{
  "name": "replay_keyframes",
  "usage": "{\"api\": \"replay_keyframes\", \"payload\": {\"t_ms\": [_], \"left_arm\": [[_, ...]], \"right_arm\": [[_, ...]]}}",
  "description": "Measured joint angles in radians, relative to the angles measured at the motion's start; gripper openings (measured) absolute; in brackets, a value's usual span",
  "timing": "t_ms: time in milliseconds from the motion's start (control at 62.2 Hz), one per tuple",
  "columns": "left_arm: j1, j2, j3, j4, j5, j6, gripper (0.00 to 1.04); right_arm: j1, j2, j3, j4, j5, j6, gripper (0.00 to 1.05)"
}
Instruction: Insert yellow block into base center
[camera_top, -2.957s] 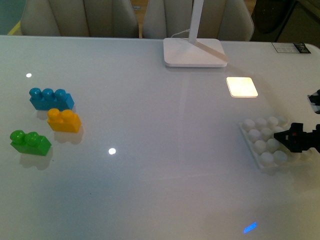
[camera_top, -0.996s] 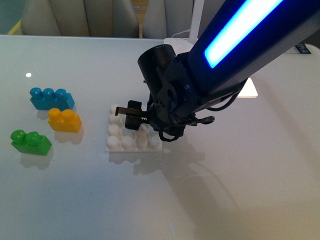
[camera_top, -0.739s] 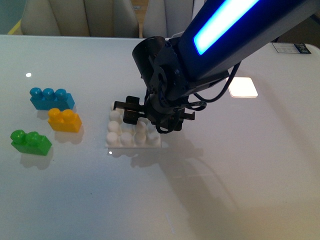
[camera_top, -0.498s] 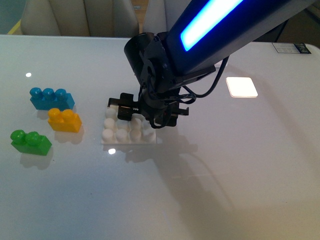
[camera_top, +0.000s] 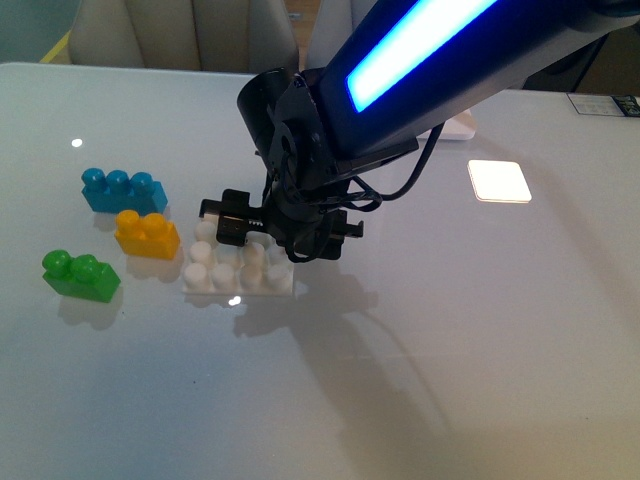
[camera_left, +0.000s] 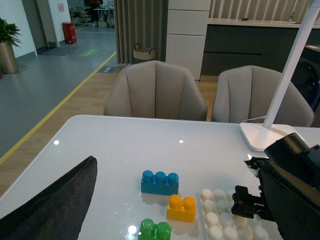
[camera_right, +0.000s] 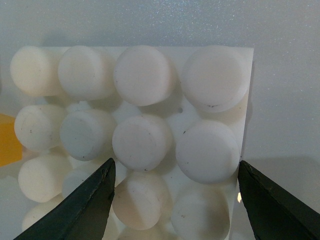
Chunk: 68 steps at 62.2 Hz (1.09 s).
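spread right fingers (camera_right: 75, 210) astride base (camera_top: 225, 275) studs, grip untellable | yellow block (camera_top: 146, 234) just beside base | blue brick (camera_top: 125, 190), green brick (camera_top: 80, 276) nearby

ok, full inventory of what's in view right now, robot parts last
yellow block: 1, orange-yellow, table left, just beside the base's left edge
blue brick: 1, blue, three studs, behind the yellow block
green brick: 1, green, two studs, near-left of the yellow block
base: 1, white, studded, under the right tool
lamp: 1, white, table's far side
light patch: 1, bright reflection, table right
table: 1, glossy white
chairs: 2, beige, behind table
right arm: 1, black, blue light strip, over the base
right tool: 1, black, open, above base studs
left tool: 1, dark; both fingers show, wide open
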Motion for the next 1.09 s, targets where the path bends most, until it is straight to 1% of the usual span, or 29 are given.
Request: {"api": "replay_keyframes", "payload": {"t_ms": [257, 354, 482, 611, 755, 1093], "left_arm": [[0.000, 0.000, 0.000, 0.000, 0.000, 0.000, 0.97], [0.000, 0.000, 0.000, 0.000, 0.000, 0.000, 0.97], [0.000, 0.000, 0.000, 0.000, 0.000, 0.000, 0.97], [0.000, 0.000, 0.000, 0.000, 0.000, 0.000, 0.97], [0.000, 0.000, 0.000, 0.000, 0.000, 0.000, 0.97], [0.000, 0.000, 0.000, 0.000, 0.000, 0.000, 0.97]], "right_arm": [[0.007, -0.006, -0.015, 0.014, -0.019, -0.012, 0.75], [0.007, -0.006, -0.007, 0.005, -0.026, -0.019, 0.78], [0.008, 0.000, 0.009, 0.004, -0.032, -0.022, 0.79], [0.008, 0.002, 0.011, 0.013, -0.036, -0.032, 0.86], [0.008, 0.000, -0.005, 0.043, -0.035, -0.045, 0.86], [0.002, -0.072, -0.135, 0.093, -0.033, -0.050, 0.87]]}}
